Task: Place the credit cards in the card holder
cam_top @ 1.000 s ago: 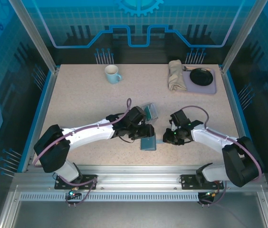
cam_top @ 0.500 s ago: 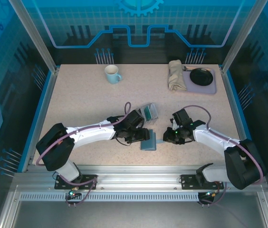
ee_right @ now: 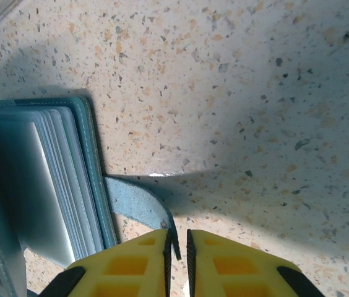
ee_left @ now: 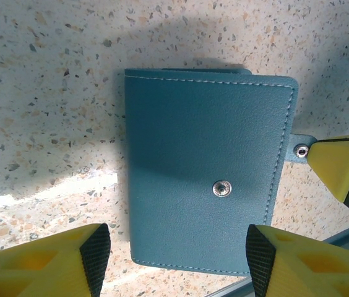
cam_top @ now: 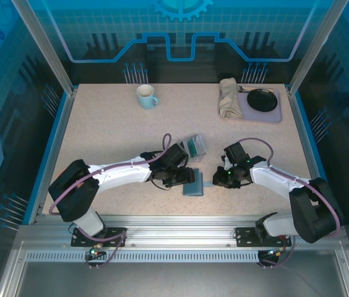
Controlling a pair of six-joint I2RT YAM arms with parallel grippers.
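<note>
Speckled tabletop [cam_top: 100, 142], near its front edge, carries the card holder [ee_left: 205, 179]: flat, cover up, strap unsnapped, btw. both arms. Right gripper [ee_right: 177, 244] has its jaws pinched on the holder's strap tab [ee_right: 138, 207], prob. to pin it or pull the flap open. Left gripper [ee_left: 177, 257] hangs over the cover w/ jaws spread wide astride it, touching nothing; looks set to steady it. Credit cards [cam_top: 194, 147] wait in a clear rack [cam_top: 189, 139] just behind, so loading prob. hasn't begun.

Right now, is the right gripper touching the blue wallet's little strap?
Touching. The right wrist view shows the right gripper closed on the end of the strap of the card holder.
</note>
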